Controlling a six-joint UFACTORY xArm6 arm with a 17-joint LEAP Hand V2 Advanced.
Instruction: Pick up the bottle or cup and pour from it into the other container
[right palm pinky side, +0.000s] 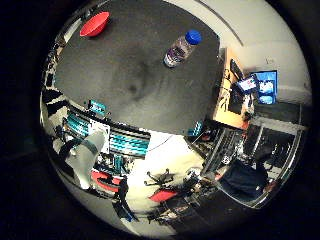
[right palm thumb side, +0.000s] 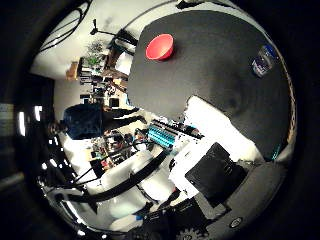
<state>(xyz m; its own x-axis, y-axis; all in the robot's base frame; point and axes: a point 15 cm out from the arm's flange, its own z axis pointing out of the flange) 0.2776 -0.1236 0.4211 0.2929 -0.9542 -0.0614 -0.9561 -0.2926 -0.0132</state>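
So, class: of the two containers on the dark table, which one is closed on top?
The bottle: it wears a blue cap, while the red bowl is open-topped.

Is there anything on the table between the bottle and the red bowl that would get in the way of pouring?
Nothing visible does. The bottle with its blue cap stands upright on the dark table, and the red bowl sits apart from it near another edge. The stretch of tabletop between them shows no other object.

The hand (right palm thumb side: 215, 170) fills the lower right of the thumb-side view with white and black parts, holding nothing.
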